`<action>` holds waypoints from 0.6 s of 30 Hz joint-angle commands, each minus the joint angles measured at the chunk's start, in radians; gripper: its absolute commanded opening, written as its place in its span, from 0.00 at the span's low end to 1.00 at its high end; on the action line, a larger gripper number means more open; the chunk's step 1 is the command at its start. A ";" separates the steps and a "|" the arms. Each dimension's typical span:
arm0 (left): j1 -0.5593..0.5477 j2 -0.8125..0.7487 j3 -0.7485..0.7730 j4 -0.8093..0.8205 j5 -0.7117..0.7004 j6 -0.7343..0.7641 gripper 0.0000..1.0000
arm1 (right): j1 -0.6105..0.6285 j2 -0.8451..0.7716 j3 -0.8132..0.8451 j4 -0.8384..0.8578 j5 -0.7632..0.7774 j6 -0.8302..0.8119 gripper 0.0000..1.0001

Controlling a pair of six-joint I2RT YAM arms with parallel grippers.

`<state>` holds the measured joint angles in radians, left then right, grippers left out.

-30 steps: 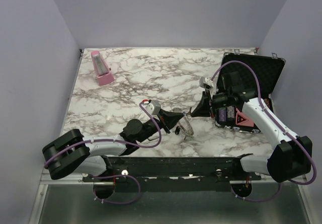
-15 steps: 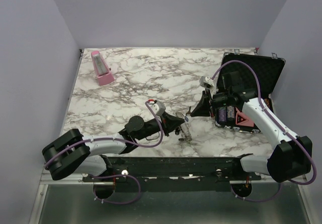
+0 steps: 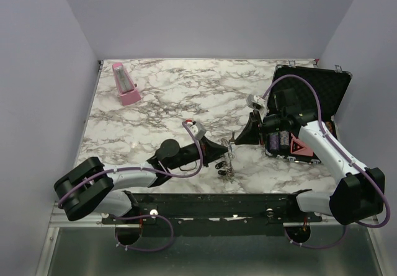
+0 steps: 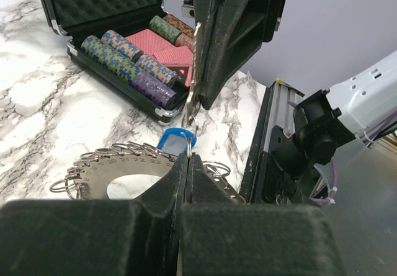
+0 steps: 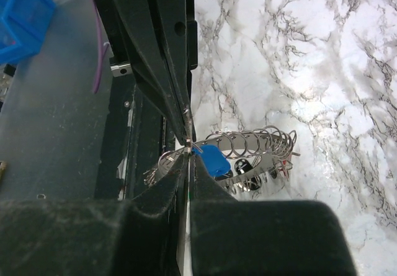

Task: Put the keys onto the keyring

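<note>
Keyring: flat grey metal plate with a wide hole, numbers stamped along its rim, and many small wire loops strung round the edge. It sits at the near middle of the desk, between the two arms, just beyond the left tool and near the right tool. From above it looks tipped up off the marble rather than lying flat, though the angle is hard to read.

Left tool: fingers pressed fully together, their tips clamped on the near rim of the keyring, right beside the blue key.

Right tool: reaches in from the opposite side, tip to tip with the left tool. Its fingers stand all but together, with only a hairline slit between them. The tips sit at the metal end of the blue key, whose plastic head lies just beyond them against the keyring's rim. Whether they actually pinch the key cannot be told.

Black key: dark round head lying against the keyring's band, just past the blue key, seen from the right wrist.

Case: black, foam-lined, open, on the right side of the desk behind the right tool, holding rows of striped chips.

Pink wedge: far left corner of the desk, well apart from everything else.
</note>
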<state>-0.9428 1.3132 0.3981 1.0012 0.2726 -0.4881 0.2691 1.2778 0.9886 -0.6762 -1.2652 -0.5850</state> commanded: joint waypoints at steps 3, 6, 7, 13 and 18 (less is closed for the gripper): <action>0.030 -0.054 -0.002 0.045 0.025 -0.035 0.00 | -0.001 -0.015 -0.016 -0.010 -0.013 -0.019 0.24; 0.047 -0.098 -0.015 -0.002 0.008 -0.040 0.00 | -0.002 -0.015 -0.016 -0.008 0.007 -0.016 0.39; 0.056 -0.120 -0.013 -0.037 0.001 -0.035 0.00 | -0.002 -0.017 -0.016 -0.006 0.013 -0.016 0.44; 0.085 -0.256 0.054 -0.352 -0.044 0.054 0.00 | -0.022 -0.024 -0.015 0.000 0.046 -0.015 0.56; 0.125 -0.325 0.160 -0.590 -0.065 0.140 0.00 | -0.033 -0.035 -0.016 0.001 0.064 -0.018 0.57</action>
<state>-0.8490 1.0420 0.4465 0.6262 0.2451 -0.4400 0.2485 1.2728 0.9836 -0.6781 -1.2327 -0.5957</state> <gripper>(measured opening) 0.009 0.566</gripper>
